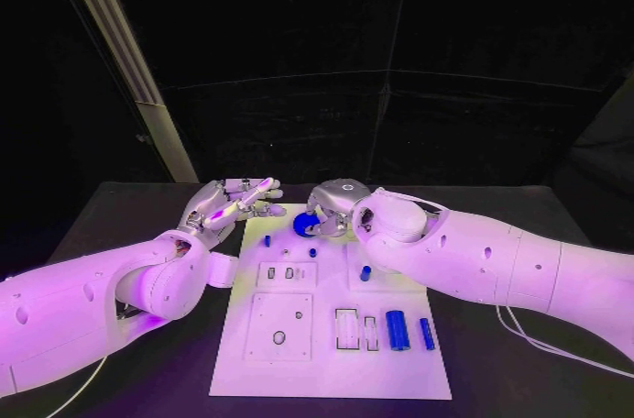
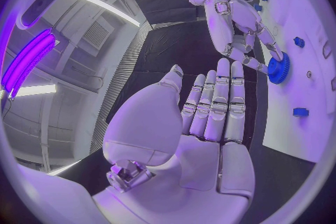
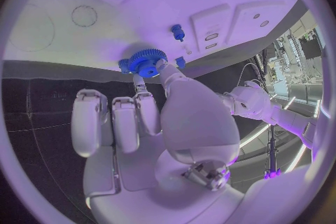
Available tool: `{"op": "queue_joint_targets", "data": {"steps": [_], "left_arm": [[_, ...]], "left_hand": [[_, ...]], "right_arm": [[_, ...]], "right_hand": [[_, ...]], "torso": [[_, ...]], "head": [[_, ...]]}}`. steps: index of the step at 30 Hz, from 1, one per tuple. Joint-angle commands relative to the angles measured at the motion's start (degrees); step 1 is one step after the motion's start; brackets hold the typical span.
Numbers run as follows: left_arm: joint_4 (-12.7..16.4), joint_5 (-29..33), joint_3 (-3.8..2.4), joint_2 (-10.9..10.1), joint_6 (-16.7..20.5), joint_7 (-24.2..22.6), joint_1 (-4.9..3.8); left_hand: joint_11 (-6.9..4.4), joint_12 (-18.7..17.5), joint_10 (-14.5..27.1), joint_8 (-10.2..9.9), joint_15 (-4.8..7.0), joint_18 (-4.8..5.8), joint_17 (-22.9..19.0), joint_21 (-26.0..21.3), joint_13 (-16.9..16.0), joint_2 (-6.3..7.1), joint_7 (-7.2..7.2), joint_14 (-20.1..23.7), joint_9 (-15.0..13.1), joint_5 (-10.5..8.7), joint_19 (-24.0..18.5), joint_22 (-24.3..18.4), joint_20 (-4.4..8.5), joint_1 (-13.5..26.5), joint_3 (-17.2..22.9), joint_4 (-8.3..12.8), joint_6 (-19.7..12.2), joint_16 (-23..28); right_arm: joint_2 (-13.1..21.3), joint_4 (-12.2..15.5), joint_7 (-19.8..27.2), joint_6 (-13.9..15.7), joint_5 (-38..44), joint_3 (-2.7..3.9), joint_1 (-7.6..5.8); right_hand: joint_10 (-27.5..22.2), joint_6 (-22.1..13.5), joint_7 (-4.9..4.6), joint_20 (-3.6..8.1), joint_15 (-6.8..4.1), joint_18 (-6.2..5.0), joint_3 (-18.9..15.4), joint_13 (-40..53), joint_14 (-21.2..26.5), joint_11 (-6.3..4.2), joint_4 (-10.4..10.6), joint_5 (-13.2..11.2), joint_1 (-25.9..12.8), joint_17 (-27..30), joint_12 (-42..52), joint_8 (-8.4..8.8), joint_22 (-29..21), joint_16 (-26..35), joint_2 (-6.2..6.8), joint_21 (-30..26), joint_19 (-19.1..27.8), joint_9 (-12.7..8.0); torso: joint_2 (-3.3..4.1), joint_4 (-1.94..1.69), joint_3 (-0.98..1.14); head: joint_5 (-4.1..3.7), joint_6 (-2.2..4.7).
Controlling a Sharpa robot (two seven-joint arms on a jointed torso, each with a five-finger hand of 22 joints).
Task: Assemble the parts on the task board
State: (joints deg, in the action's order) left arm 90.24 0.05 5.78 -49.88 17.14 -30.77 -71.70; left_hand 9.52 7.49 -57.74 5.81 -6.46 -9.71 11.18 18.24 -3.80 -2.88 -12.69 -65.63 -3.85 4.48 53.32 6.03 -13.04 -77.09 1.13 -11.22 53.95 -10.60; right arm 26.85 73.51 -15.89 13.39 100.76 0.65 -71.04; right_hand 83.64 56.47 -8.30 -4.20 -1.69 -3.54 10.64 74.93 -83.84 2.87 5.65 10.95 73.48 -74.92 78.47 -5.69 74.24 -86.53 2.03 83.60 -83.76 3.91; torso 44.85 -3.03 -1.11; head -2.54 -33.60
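Note:
The white task board (image 1: 331, 363) lies in the middle of the black table. At its far end my right hand (image 1: 337, 207) pinches a blue gear (image 1: 307, 224) between thumb and a finger. In the right wrist view the blue gear (image 3: 147, 61) sits at the tips of that hand (image 3: 154, 123), right at the board's edge (image 3: 84, 59). My left hand (image 1: 235, 203) hovers just left of the board's far corner, palm flat and fingers stretched out, holding nothing. The left wrist view shows this open hand (image 2: 210, 117), with the right hand (image 2: 238, 22) on the gear (image 2: 279, 69) beyond it.
Small blue pegs (image 1: 266, 241) (image 1: 313, 251) (image 1: 366, 273) stand in the board's far half. Two blue cylinders (image 1: 397, 330) (image 1: 427, 334) lie at its near right beside rectangular slots (image 1: 346, 329). Black table (image 1: 119, 216) surrounds the board.

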Motion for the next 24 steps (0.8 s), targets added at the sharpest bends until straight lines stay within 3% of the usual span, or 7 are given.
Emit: {"op": "queue_joint_targets", "data": {"steps": [1, 4, 13, 17, 20, 24], "left_arm": [[-0.02, -0.08, -0.03, 0.11, -0.79, -0.21, -0.08], [-0.04, -0.08, -0.03, 0.14, -0.80, -0.16, -0.08], [-0.01, -0.08, -0.03, 0.11, -0.87, 0.04, -0.09], [-0.01, -0.08, -0.03, 0.07, -0.86, 0.08, -0.09], [-0.03, -0.08, -0.03, 0.05, -0.85, 0.10, -0.09], [-0.09, -0.08, -0.03, 0.04, -0.91, 0.11, -0.09]], "left_hand": [[0.03, -0.21, -0.25, -0.30, -0.06, -0.84, 0.09, -0.32, 0.06, -0.02, 0.13, 0.06, 0.08, -0.15, 0.41, -0.09, 0.11, -0.35, -0.08, 0.29, 0.32, 0.37], [0.03, -0.21, -0.25, -0.30, -0.06, -0.84, 0.09, -0.32, 0.06, -0.02, 0.13, 0.06, 0.08, -0.15, 0.41, -0.09, 0.11, -0.35, -0.08, 0.29, 0.32, 0.37], [0.05, -0.26, -0.24, -0.33, -0.07, -0.83, 0.11, -0.36, 0.07, -0.03, 0.12, 0.09, 0.08, -0.16, 0.41, -0.13, 0.10, -0.34, -0.06, 0.32, 0.31, 0.46], [0.05, -0.27, -0.24, -0.35, -0.08, -0.83, 0.11, -0.38, 0.07, -0.03, 0.11, 0.10, 0.08, -0.16, 0.41, -0.14, 0.10, -0.34, -0.06, 0.32, 0.31, 0.48], [0.05, -0.27, -0.24, -0.35, -0.08, -0.83, 0.11, -0.38, 0.07, -0.03, 0.11, 0.10, 0.08, -0.16, 0.41, -0.14, 0.10, -0.34, -0.06, 0.32, 0.31, 0.48], [0.05, -0.27, -0.24, -0.35, -0.08, -0.83, 0.11, -0.38, 0.07, -0.03, 0.11, 0.10, 0.08, -0.16, 0.41, -0.14, 0.10, -0.34, -0.06, 0.32, 0.31, 0.48]], "right_arm": [[-0.35, -0.44, -0.64, -0.64, 0.84, -0.03, 0.01], [-0.53, -0.60, -0.49, -1.09, 0.91, -0.04, 0.01], [-0.61, -0.76, -0.11, -2.99, 0.77, -0.04, 0.01], [-0.45, -0.73, -0.13, -3.50, 0.50, -0.04, 0.01], [-0.15, -0.62, -0.20, -3.11, -0.09, -0.04, 0.01], [1.53, 0.70, 0.21, 1.72, -0.65, -0.05, 0.02]], "right_hand": [[-0.35, -1.06, -0.15, -0.59, 0.59, 0.54, -0.41, 4.05, -4.54, 0.45, 0.41, -3.79, -1.16, -7.38, -0.96, 0.74, 0.24, 0.06, 0.28, 0.17, -0.17, -0.03], [-0.87, -2.06, -0.38, -0.79, 0.79, 0.52, -1.26, 3.40, -4.56, 0.69, 1.00, -7.86, -2.19, -7.51, -1.83, 1.38, 0.23, 0.02, 1.02, 0.16, -0.11, -0.04], [-1.95, -4.71, -1.16, -1.45, 1.46, 0.49, -5.09, 2.13, -4.52, 1.44, 4.02, -7.81, -5.12, -7.52, -3.51, 2.06, 0.11, 0.08, 2.13, 0.10, 0.05, -0.06], [-2.05, -5.28, -1.33, -1.64, 1.67, 0.48, -7.64, 2.09, -4.54, 1.63, 6.12, -7.11, -6.17, -7.62, -3.61, 1.98, 0.16, 0.06, 2.05, 0.13, 0.08, 0.01], [-1.98, -5.27, -1.34, -1.68, 1.70, 0.49, -9.76, 2.22, -4.56, 1.65, 8.19, -4.54, -7.18, -7.76, -3.48, 1.91, 0.24, 0.02, 1.23, 0.18, 0.06, 0.08], [-1.53, -4.53, -1.16, -1.65, 1.57, 0.55, -11.32, 2.83, -4.63, 1.51, 9.52, -1.59, -6.91, -8.05, -2.77, 1.63, 0.56, -0.11, 0.03, 0.33, -0.07, 0.23]], "torso": [[-0.03, -0.04, -0.04], [-0.02, -0.02, -0.03], [-0.06, 0.02, -0.04], [-0.04, 0.01, -0.01], [-0.05, 0.03, 0.00], [-0.08, 0.06, 0.04]], "head": [[-0.04, -0.06], [-0.03, -0.10], [0.00, -0.16], [-0.01, -0.17], [-0.01, -0.16], [-0.12, -0.10]]}}
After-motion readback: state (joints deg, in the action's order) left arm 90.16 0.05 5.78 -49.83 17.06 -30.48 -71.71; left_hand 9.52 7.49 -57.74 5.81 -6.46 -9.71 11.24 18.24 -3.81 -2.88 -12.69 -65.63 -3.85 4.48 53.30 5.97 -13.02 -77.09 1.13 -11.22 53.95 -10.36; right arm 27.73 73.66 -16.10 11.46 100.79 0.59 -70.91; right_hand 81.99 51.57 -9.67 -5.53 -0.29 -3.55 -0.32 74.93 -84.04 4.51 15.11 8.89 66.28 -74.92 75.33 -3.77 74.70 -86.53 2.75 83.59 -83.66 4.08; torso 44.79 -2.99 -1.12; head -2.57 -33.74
